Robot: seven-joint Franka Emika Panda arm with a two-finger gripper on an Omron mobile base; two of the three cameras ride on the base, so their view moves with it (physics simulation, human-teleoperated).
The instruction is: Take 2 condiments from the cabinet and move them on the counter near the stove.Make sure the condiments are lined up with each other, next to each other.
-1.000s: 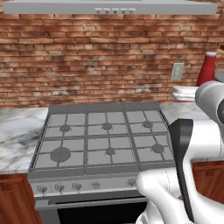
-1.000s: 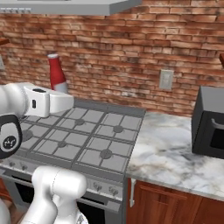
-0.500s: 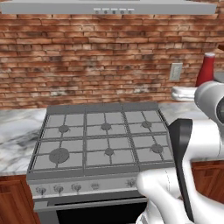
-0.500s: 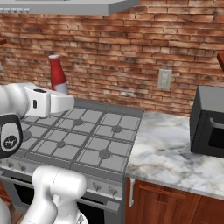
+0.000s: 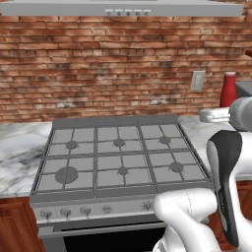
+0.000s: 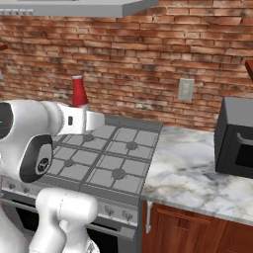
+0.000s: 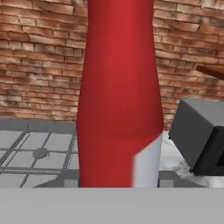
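Note:
A slim red squeeze bottle [image 7: 118,87] stands upright right in front of the hand camera, in the air in front of the right side of the stove [image 5: 118,152]. My gripper [image 6: 82,105] is shut on its lower part, with the fingers hidden behind the white hand. The bottle [image 5: 228,89] rises above the hand in the left base view, and its red body [image 6: 79,91] shows against the brick wall in the right base view. The marble counter [image 6: 197,168] lies to the stove's right. A reddish-brown corner of the cabinet [image 6: 249,69] shows at the far right edge.
A dark microwave [image 6: 237,136] sits on the counter at the right. A wall outlet [image 6: 185,89] is set in the brick above the counter. A grey hood [image 5: 123,7] hangs over the stove. More marble counter [image 5: 19,147] lies to its left.
The red bottle has come down a little with the hand and shifted slightly toward the wall. The stove, counter and microwave have stayed in place.

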